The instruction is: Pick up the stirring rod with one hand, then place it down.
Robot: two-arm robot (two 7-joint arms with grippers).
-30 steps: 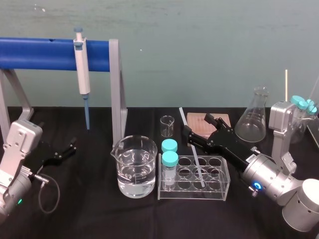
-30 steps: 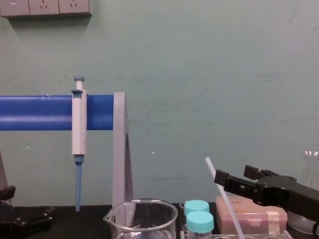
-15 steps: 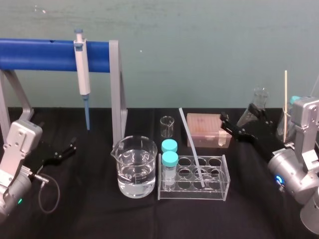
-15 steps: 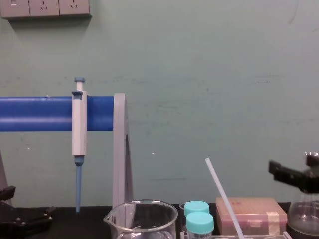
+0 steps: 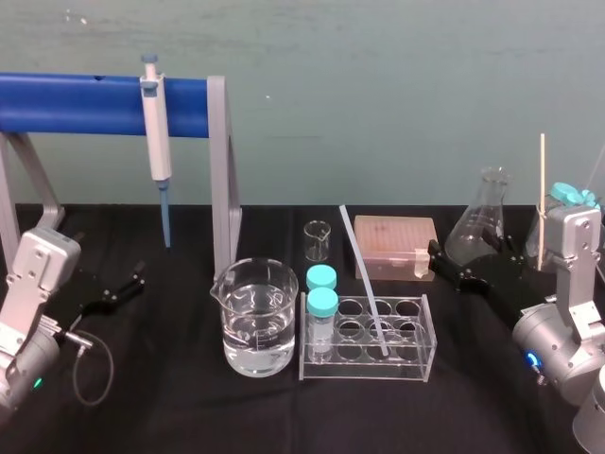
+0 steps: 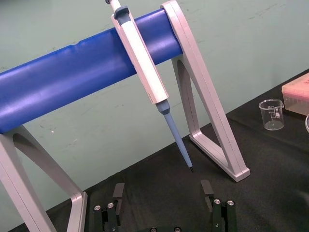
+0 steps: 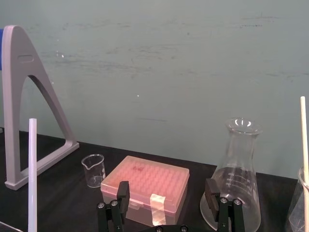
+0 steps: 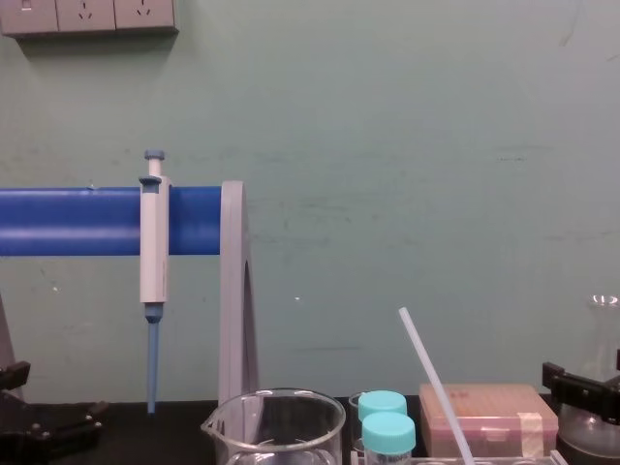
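1. Leaning tilted in the clear rack (image 5: 430, 342), the stirring rod (image 5: 364, 281) is gripped by nothing;
2. the right gripper (image 7: 167, 191) is spread wide and empty, well apart from it, near the pink box (image 5: 395, 236); the left gripper (image 6: 162, 192) is parked wide at the left;
3. either all is done or nothing is begun; which cannot be told.

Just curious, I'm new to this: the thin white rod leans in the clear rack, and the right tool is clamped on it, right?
Not clamped. The head view shows the rod leaning in the rack, but the right tool is open, apart from it, beside the pink box. The left tool rests far left.
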